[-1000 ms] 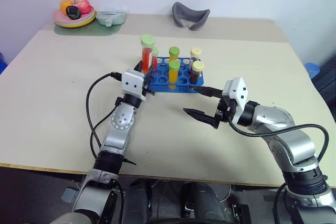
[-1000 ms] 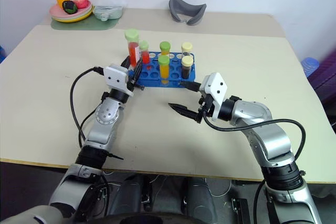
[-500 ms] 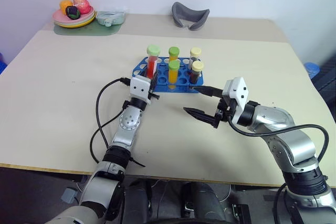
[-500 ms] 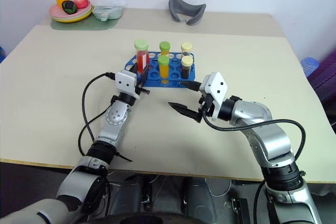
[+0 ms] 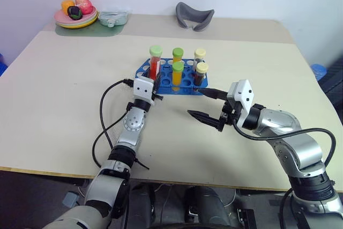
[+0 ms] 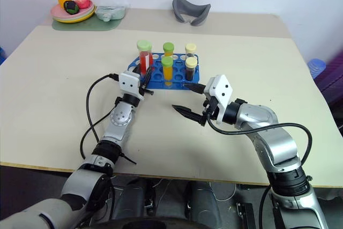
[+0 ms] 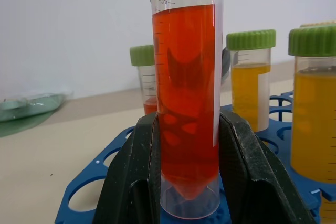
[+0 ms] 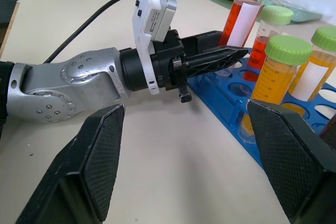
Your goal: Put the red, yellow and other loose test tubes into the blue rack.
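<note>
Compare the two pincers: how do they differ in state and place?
The left pincer is shut on the red tube, whose tip is above the blue rack; the right pincer is open and holds nothing. The left is at the rack's corner; the right hangs above the table, in front of the rack. Both have black fingers.

left gripper [image 5: 155,85] clamped, right gripper [image 5: 202,104] spread (empty)
</note>
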`<act>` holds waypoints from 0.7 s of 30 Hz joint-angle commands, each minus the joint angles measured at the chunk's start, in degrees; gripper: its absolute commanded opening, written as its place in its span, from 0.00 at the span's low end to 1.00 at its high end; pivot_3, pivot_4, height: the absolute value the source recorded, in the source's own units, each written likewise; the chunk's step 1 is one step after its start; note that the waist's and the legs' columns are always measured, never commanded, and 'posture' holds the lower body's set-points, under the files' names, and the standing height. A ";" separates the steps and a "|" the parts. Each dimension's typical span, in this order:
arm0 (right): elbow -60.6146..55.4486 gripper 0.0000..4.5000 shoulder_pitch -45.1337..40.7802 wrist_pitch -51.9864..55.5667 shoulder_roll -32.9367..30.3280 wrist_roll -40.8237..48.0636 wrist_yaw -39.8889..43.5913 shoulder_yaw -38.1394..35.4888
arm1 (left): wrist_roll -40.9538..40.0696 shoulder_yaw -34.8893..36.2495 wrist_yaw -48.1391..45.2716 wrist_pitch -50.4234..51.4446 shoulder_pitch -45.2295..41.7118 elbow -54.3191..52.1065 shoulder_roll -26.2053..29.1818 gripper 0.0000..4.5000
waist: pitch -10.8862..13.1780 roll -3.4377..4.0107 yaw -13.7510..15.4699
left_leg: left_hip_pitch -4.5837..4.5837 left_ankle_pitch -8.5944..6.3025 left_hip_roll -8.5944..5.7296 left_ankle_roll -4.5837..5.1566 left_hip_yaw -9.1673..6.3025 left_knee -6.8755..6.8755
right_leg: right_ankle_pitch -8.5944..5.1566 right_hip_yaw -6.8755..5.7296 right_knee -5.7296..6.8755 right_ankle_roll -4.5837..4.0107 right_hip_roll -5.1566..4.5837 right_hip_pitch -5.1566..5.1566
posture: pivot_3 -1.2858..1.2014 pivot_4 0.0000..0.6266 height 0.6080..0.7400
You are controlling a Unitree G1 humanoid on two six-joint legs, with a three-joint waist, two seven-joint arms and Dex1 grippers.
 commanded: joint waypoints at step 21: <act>-3.11 0.84 0.17 -0.29 -0.29 0.91 -0.13 -2.24 | -2.43 2.02 -4.63 -1.67 2.38 -1.13 -1.81 0.20 | -0.01 0.02 -0.07 | 0.01 -0.01 0.00 0.01 -0.01 0.00 | 0.00 -0.01 -0.01 0.00 -0.01 0.02 | 0.52 0.24 0.54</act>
